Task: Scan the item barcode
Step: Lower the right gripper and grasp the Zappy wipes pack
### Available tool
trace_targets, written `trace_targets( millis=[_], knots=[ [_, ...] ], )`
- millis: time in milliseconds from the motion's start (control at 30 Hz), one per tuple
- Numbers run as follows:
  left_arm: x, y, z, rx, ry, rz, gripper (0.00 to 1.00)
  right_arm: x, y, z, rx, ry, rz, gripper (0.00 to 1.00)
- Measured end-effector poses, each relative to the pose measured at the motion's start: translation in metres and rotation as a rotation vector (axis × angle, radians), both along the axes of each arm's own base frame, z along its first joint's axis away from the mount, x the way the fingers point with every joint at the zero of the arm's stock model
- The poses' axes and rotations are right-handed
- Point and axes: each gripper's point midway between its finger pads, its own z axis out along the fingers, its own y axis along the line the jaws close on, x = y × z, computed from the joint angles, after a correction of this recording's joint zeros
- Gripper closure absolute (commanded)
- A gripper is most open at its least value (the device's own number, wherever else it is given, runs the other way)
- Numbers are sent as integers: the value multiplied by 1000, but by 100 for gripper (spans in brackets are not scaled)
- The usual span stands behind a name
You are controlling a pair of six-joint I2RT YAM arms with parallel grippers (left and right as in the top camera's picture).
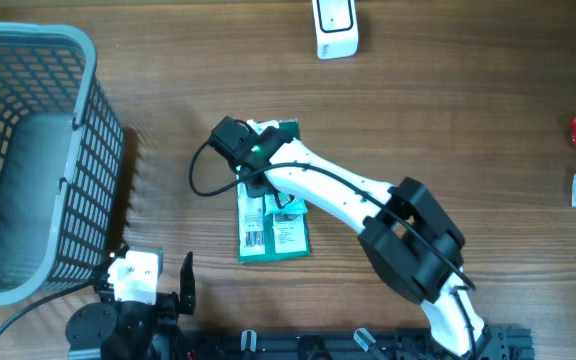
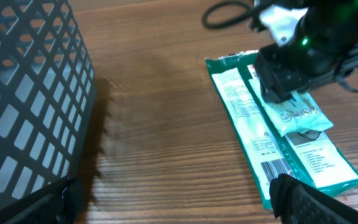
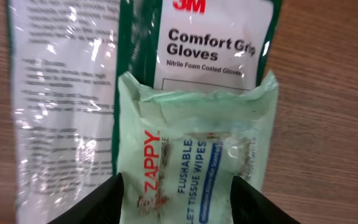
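1. The right arm (image 1: 333, 192) is shelled white, jointed black — a green light (image 1: 256, 152) is lit.
2. A black cable (image 1: 192, 178) is looped alongside.
3. The left arm (image 1: 118, 322) is finished black, with a white block (image 1: 134, 270).

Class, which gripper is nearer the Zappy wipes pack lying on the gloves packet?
Right. The right gripper hangs directly over the wipes pack, jaws either side; the left gripper sits apart, beside the basket.

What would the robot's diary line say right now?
left gripper: open, empty, beside basket | right gripper: open over wipes pack | wipes pack: lying on gloves pack | barcode: facing up
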Motion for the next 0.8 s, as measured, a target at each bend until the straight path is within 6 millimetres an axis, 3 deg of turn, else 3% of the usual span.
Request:
trace_targets(
  millis=[300,433,567,800],
  knots=[
    [0,0,0,0,0,0,0,-13,17,-6,13,-8,9,42],
    [0,0,0,0,0,0,0,-14,14,-11,-5,1,-33,43],
    [0,0,0,0,0,0,0,-14,12,-11,-8,-3,-87,35],
    [0,0,0,0,0,0,0,-23,-1,-12,-58,31,-123,36]
  ],
)
